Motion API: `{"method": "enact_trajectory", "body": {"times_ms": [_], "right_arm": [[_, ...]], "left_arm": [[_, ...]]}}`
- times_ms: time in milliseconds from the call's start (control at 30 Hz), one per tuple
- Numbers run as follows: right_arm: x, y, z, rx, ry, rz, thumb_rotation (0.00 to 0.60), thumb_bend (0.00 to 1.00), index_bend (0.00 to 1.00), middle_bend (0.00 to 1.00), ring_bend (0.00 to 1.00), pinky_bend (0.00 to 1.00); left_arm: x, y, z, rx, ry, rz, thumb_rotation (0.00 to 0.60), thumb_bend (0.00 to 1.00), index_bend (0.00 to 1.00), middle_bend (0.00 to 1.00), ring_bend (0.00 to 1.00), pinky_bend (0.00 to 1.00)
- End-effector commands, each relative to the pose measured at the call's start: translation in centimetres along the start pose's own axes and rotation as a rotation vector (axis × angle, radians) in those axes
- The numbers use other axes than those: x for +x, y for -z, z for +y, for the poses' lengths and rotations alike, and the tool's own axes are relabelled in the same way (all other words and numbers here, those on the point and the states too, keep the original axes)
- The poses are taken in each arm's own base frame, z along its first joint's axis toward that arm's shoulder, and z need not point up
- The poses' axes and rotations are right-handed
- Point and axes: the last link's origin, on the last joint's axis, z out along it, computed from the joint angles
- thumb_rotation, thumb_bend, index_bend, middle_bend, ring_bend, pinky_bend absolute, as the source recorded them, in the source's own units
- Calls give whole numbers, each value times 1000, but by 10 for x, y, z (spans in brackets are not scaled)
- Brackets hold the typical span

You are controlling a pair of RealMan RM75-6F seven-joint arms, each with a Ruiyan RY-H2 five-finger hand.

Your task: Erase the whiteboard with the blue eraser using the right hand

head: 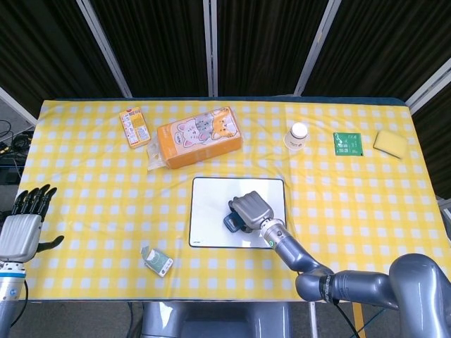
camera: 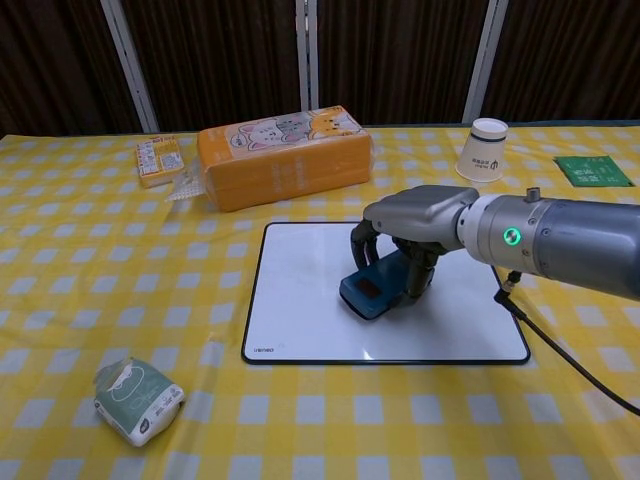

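The whiteboard [camera: 300,300] lies loose on the checked tablecloth [camera: 60,300], just in front of the orange tissue pack [camera: 285,155]; a hard stroke could drag it. The right hand [camera: 415,225] clasps the blue eraser [camera: 372,290] at the board's centre; tilting it would lift the pad and leave marks. The left hand [head: 21,229], fingers spread, holds nothing, well left of the board
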Motion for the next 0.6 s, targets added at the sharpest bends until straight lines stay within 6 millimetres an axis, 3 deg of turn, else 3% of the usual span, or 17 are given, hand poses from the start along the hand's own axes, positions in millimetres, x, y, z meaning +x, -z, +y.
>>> {"method": "enact_trajectory", "body": {"times_ms": [33,367,600], "right_arm": [[-2,2,-11,34,-4,-12,600,530,859,734,747,769],[-5,9,-44,136,-16,-58,600,530,859,734,747,769],[-5,3,-43,121,-14,-51,600,530,859,734,747,769]], "left_arm": [[0,0,0,0,1,2,600,111,0,0,0,0],[1,1,-1,3,5,4,600,112,0,0,0,0],[1,1,-2,6,6,3,600,111,0,0,0,0]]}}
